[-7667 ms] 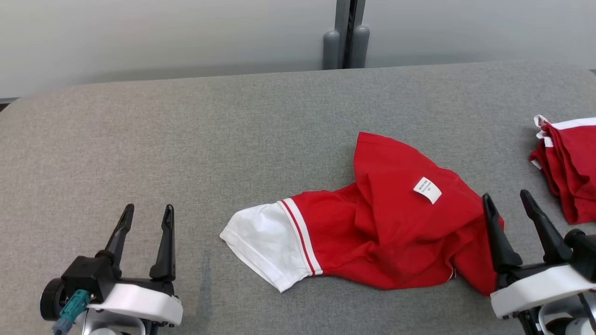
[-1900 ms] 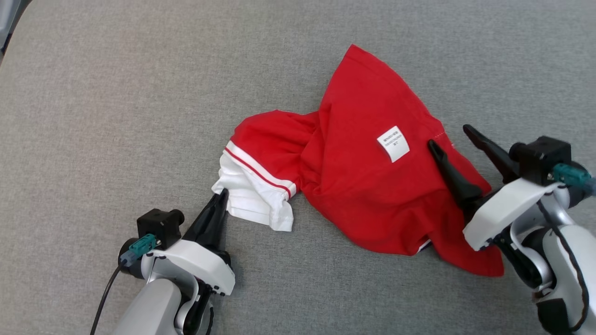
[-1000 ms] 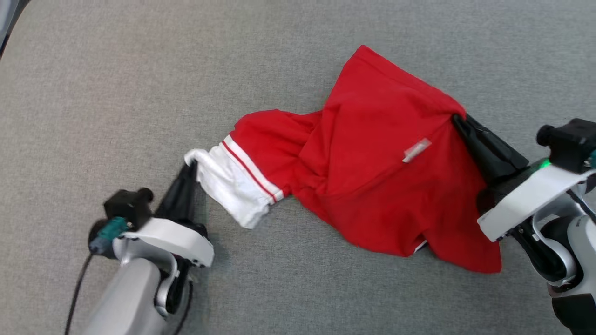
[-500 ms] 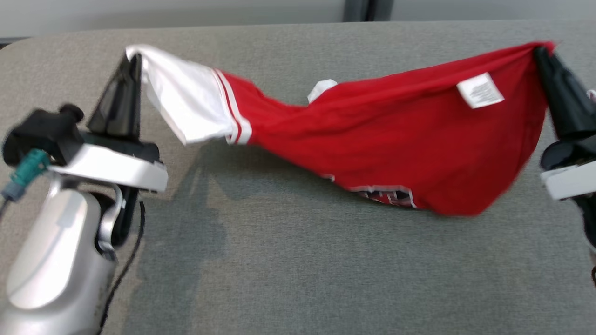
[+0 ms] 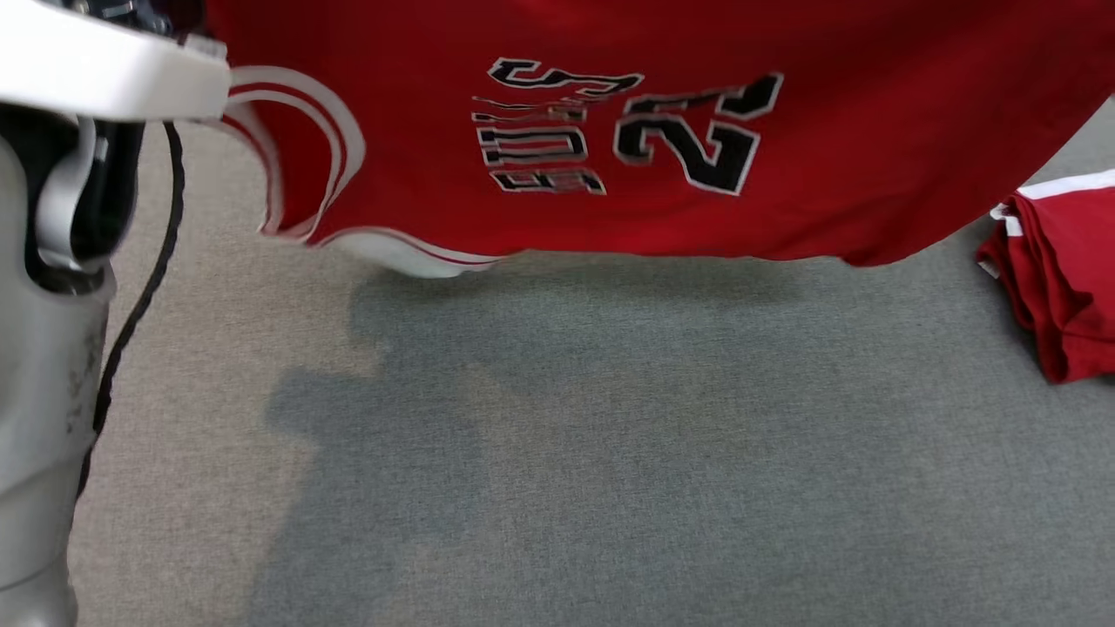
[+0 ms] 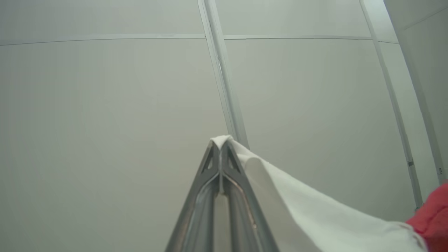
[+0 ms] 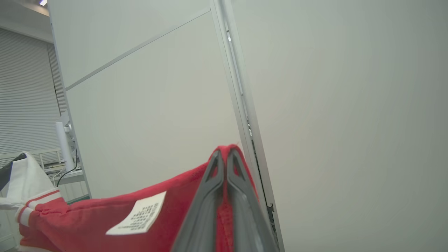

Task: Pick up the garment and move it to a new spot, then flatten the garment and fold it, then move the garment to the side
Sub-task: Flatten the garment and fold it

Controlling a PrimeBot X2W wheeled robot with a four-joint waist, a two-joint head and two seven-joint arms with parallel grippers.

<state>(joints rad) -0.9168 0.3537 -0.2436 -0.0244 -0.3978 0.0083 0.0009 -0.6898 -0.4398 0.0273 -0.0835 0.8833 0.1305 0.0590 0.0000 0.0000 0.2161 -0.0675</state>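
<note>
Head view: held jersey [image 5: 662,131] stretched in air, clear above table [image 5: 566,435].
Clamped left gripper [image 6: 220,147] fully closed on its white edge, right gripper [image 7: 225,154] fully closed on its red edge; saw red pile [image 5: 1058,287] on table, far right.

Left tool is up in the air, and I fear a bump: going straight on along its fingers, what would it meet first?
The left tool, shut on the garment, points at the pale wall panel. Nothing nearer shows, though how far off the panel is remains unclear.
</note>
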